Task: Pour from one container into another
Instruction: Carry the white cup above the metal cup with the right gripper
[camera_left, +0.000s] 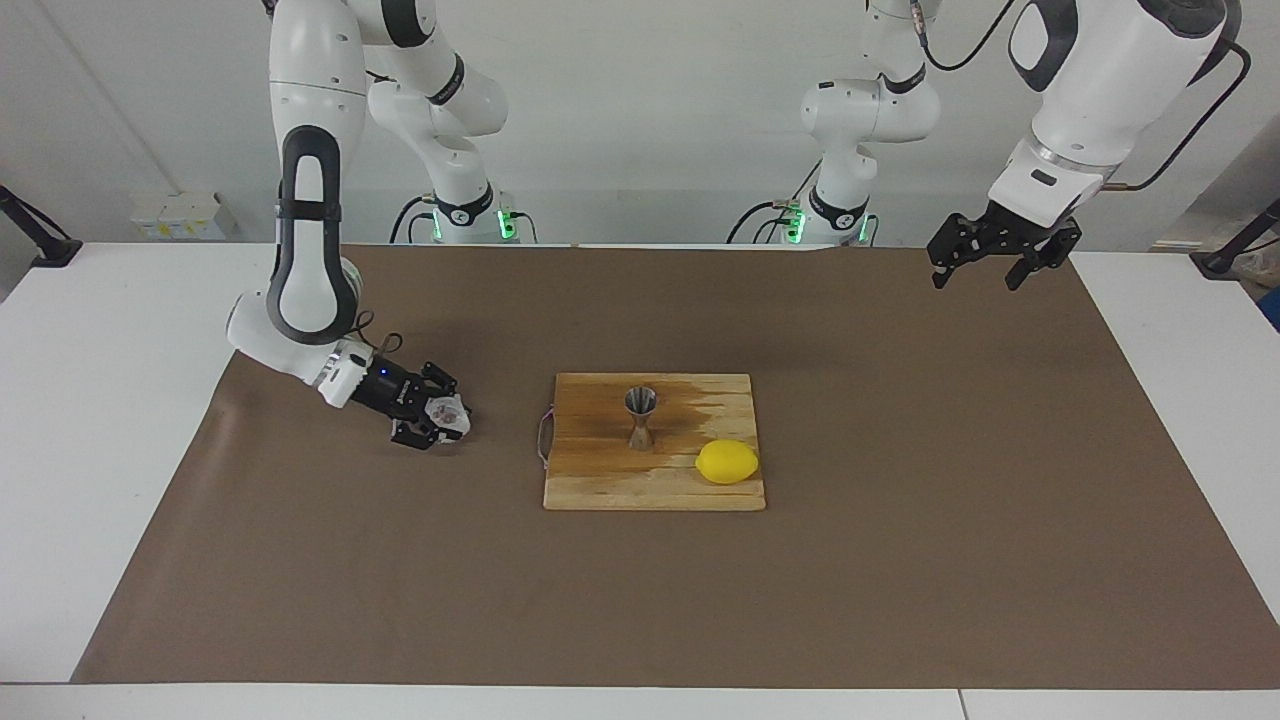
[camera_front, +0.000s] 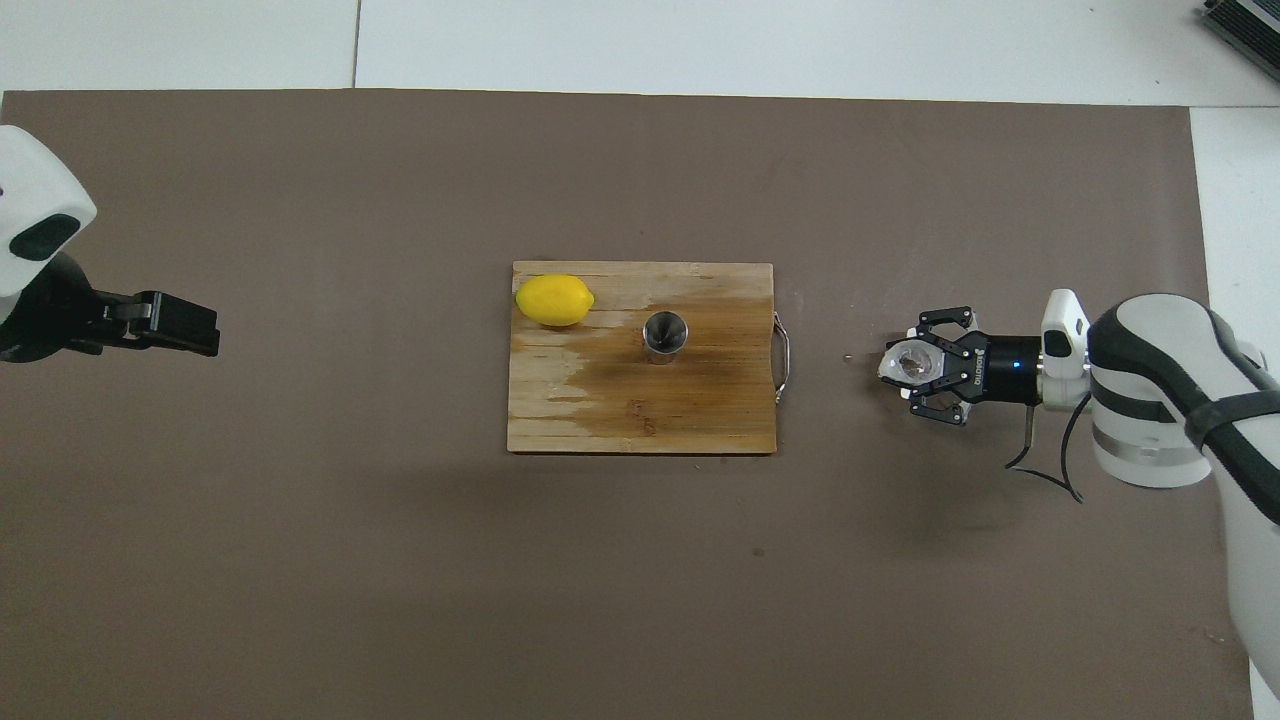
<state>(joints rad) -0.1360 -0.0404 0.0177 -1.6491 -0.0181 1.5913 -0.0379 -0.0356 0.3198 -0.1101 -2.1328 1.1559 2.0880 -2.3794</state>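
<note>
The whitish translucent plastic cup is low at the brown mat toward the right arm's end of the table, beside the cutting board. My right gripper slants down and is shut on the cup, which looks squeezed between its fingers. The steel jigger stands upright on the wooden board. My left gripper hangs open and empty, high over the mat at the left arm's end.
A yellow lemon lies on the board's corner farthest from the robots, toward the left arm's end. The board has a wire handle on the edge facing the cup. The brown mat covers most of the white table.
</note>
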